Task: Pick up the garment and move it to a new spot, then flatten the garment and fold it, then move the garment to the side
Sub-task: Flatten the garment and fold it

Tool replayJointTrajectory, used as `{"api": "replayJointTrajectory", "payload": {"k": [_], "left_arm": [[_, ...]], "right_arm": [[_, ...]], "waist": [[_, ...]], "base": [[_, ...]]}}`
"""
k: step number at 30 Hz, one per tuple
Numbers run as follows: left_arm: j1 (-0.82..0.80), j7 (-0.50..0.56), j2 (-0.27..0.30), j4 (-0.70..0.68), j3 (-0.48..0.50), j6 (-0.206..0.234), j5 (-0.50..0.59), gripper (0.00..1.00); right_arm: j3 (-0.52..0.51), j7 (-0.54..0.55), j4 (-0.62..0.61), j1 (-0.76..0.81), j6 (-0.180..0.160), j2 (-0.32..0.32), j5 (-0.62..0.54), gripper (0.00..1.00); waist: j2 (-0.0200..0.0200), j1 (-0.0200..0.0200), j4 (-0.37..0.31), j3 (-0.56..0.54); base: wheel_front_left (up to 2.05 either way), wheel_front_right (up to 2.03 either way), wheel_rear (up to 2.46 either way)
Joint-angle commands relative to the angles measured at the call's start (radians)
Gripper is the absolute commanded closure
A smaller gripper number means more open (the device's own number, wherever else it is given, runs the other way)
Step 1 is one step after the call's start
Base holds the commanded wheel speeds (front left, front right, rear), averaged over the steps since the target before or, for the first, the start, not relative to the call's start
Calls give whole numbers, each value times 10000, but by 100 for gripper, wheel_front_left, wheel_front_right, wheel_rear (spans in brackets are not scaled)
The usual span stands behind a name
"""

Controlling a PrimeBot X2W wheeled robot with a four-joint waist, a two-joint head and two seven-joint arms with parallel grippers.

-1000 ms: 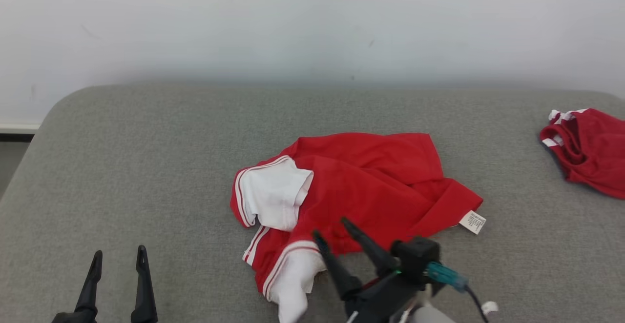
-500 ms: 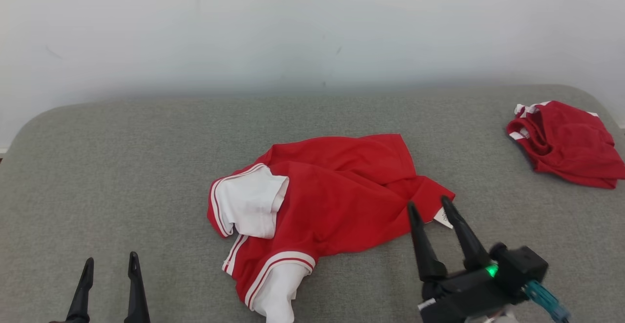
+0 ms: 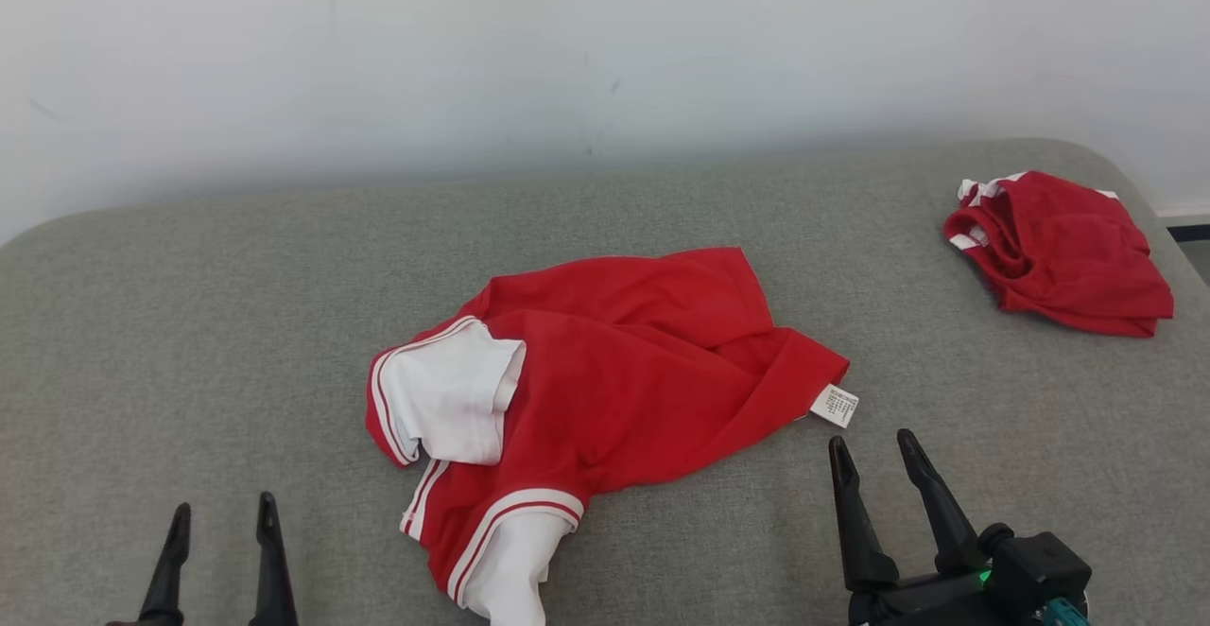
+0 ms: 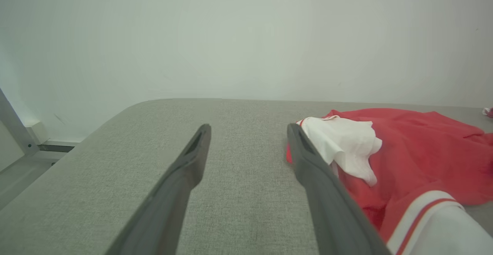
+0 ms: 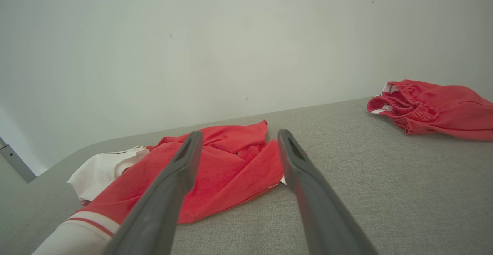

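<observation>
Centrally on a grey, coarse-woven cushion (image 3: 236,323) with rounded corners: crumpled red shirt (image 3: 614,361) of soft knit, white sleeves trimmed with red and white stripes, small white label (image 3: 836,406) at its right corner. Far right, well apart: bunched red bundle (image 3: 1059,252) with white trim. Behind: plain pale wall (image 3: 567,40). Lower left: left gripper (image 3: 222,505), slim dark tapered fingers upright, spread wide, grasping nothing, clear of the cloth. Lower right: right gripper (image 3: 872,439), fingers leaning slightly left, likewise spread and empty, tips near the label, not touching.
</observation>
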Motion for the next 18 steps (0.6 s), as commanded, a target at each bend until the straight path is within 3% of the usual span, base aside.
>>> {"api": "replayJointTrajectory", "payload": {"k": [1,8,18], "left_arm": [[-115,-29,-16,59,-108,-29,86,0],[-858,-29,149,855,-889,-79,4,0],[-1741,-29,566,3138,-1957,-59,-414,0]], "right_arm": [[23,-3,21,-35,-24,85,-74,0],[20,-3,247,-294,-24,168,-141,0],[-36,-3,706,-598,-25,224,-226,0]], "waist": [[0,0,-81,69],[0,0,-302,284],[0,0,-819,706]], "base": [[0,0,0],[0,0,0],[0,0,0]]}}
